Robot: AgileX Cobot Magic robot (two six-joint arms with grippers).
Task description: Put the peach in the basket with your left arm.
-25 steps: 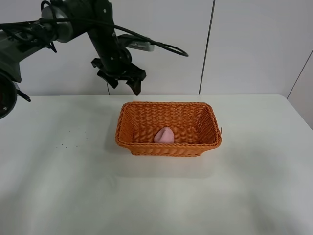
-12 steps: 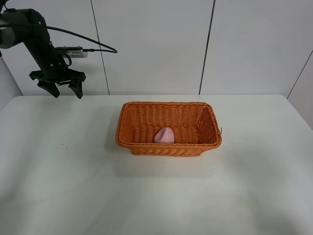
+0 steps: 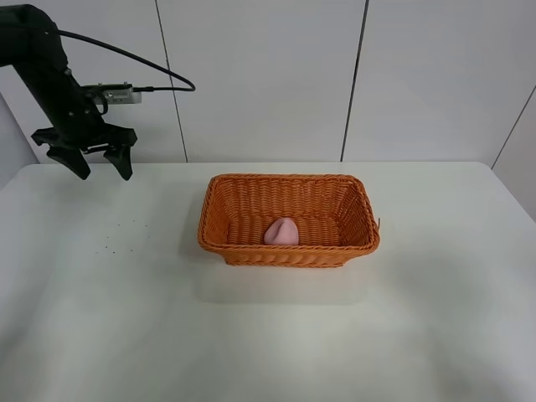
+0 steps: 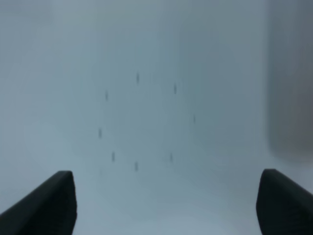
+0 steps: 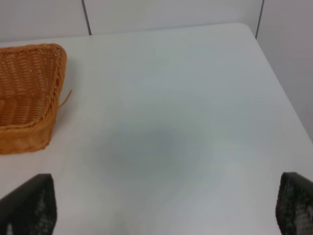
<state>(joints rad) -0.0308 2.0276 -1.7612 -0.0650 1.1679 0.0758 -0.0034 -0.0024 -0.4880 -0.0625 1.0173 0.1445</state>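
The pale pink peach (image 3: pixel 282 231) lies on the floor of the orange wicker basket (image 3: pixel 289 184) at the middle of the white table. My left gripper (image 3: pixel 95 166) is open and empty, held above the table's far left corner, well away from the basket. In the left wrist view its two black fingertips (image 4: pixel 46 203) stand wide apart over bare table with small dark specks. A corner of the basket shows in the right wrist view (image 5: pixel 27 93). My right gripper (image 5: pixel 161 215) is open over bare table to the right of the basket; it does not show in the exterior view.
The white table (image 3: pixel 268 335) has small dark specks (image 3: pixel 113 234) at the left. A white panelled wall (image 3: pixel 352 75) stands behind its far edge. The table's right edge shows in the right wrist view (image 5: pixel 279 83).
My left arm has swung from above the basket's far left corner out to the far left of the table, still open and empty. The peach and basket have not moved.
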